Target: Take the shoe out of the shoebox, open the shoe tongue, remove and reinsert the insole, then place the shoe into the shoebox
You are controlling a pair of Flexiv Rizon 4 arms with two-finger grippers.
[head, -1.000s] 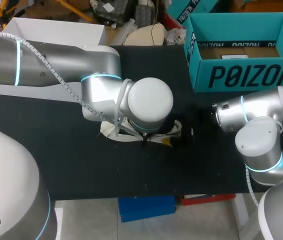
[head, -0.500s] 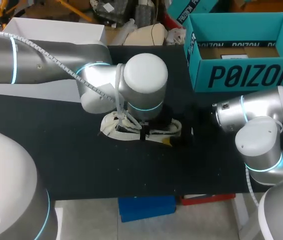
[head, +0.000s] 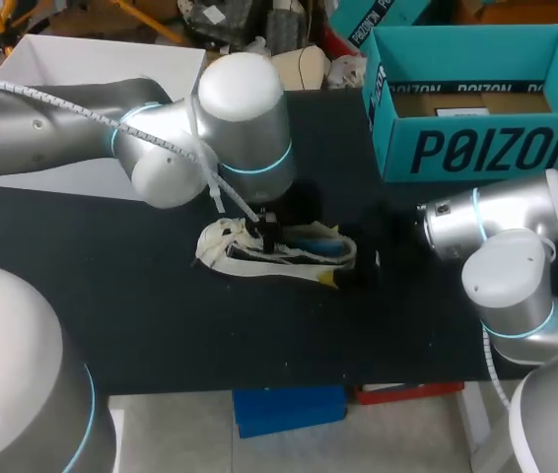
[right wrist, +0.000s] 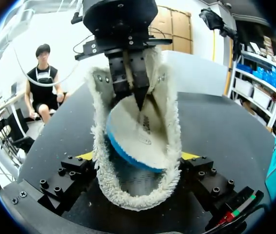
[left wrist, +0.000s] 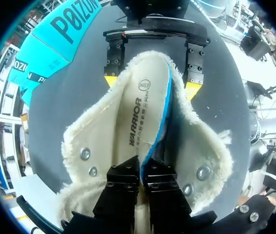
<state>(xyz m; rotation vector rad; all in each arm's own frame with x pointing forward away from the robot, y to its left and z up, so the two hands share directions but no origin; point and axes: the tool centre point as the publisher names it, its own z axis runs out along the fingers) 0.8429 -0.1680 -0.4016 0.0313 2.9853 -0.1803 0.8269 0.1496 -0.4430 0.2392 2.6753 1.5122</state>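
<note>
One hold confirmed on shoe (head: 279, 254) lying on table (head: 141, 315): one end between open jaws of right gripper (right wrist: 140, 156), pinched at insole (left wrist: 143, 112) edge by left gripper (left wrist: 143, 178), long axis aligned between both, shoebox (head: 486, 148) well apart.

Black-topped table (head: 161, 325), seen from above, with an open white box (head: 106, 61) standing at its far left corner, well apart from the table's near edge.
</note>
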